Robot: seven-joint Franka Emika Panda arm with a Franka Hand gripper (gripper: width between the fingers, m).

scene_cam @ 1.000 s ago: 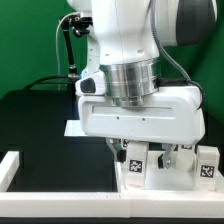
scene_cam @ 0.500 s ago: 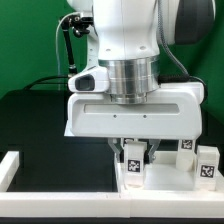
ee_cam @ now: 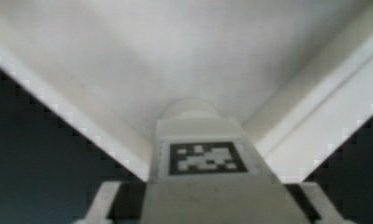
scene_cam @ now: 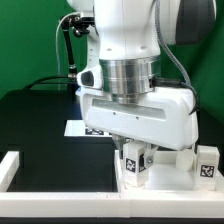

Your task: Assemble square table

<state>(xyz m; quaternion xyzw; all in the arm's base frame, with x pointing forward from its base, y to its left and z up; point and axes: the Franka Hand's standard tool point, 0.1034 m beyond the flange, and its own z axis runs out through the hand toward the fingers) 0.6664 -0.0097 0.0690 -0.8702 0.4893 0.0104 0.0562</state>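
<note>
So the arm's big white head fills most of the exterior view, and the tool (scene_cam: 134, 152) is down low at the near edge of the black surface (scene_cam: 40, 120), toward the exterior view's right corner. It's got its fingers (scene_cam: 148, 156) pinched in on a short white tagged leg (scene_cam: 132, 166), partly closed around it with the leg standing upright between them. In the wrist view you can see that leg (ee_cam: 204, 140) dead center with its black-and-white tag facing the camera and a finger on either side. The leg sits right at the square table panel (scene_cam: 160, 178), which lies flat at that same near corner; can't really tell if it's seated in the panel or just touching it. Another tagged leg (scene_cam: 207, 163) stands just beside, further to the exterior view's right. The marker board (scene_cam: 82, 128) is peeking out behind the arm, and a long white border bar (scene_cam: 12, 168) runs along the near edge at the exterior view's left.
</note>
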